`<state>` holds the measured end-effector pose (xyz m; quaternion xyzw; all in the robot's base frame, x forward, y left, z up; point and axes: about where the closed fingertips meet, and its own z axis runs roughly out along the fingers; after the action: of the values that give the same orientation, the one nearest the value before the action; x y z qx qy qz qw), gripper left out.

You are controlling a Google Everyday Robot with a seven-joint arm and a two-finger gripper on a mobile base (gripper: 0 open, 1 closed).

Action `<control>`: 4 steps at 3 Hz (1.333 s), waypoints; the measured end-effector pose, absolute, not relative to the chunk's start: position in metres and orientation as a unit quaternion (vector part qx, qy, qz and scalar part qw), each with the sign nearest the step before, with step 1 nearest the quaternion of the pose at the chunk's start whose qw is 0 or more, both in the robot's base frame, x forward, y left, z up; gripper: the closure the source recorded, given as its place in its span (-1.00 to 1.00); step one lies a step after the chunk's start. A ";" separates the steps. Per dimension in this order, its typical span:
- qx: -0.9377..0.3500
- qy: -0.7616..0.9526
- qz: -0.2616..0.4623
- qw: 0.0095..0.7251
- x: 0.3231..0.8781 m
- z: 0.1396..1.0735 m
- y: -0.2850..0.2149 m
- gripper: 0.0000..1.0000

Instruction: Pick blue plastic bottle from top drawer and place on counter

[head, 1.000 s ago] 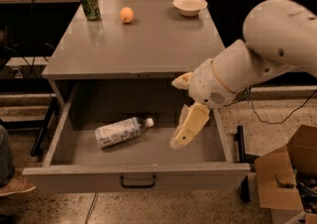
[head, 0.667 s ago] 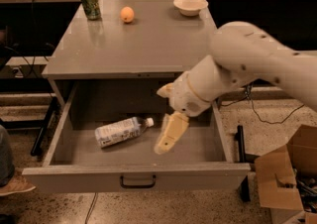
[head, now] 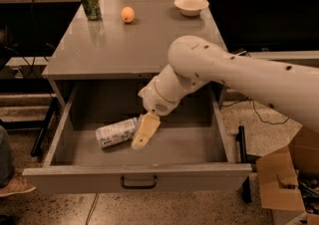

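The blue plastic bottle (head: pixel 115 133) lies on its side in the open top drawer (head: pixel 137 176), left of centre. Its cap end is hidden behind my gripper. My gripper (head: pixel 145 133) hangs down inside the drawer, right at the bottle's right end; I cannot tell whether it touches the bottle. My white arm (head: pixel 239 77) reaches in from the right, over the drawer. The grey counter (head: pixel 134 45) lies behind and above the drawer.
On the counter's far edge stand a green drink can (head: pixel 90 3), an orange fruit (head: pixel 127 14) and a white bowl (head: pixel 191 5). A cardboard box (head: pixel 286 181) sits on the floor at the right. A person's shoe (head: pixel 12 185) is at the left.
My arm has swung left across the drawer. The gripper went from the drawer's right side to the bottle's cap end. The bottle has not moved.
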<state>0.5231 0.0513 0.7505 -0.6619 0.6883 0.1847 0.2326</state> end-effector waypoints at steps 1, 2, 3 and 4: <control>-0.673 0.685 0.169 0.222 0.540 0.732 0.083 -1.00; -0.681 0.681 0.167 0.212 0.548 0.706 0.110 -1.00; -0.689 0.680 0.150 0.202 0.554 0.681 0.132 -1.00; -0.690 0.683 0.139 0.196 0.557 0.658 0.140 -1.00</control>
<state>0.5574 0.1400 0.6582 -0.6896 0.6831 0.1393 0.1963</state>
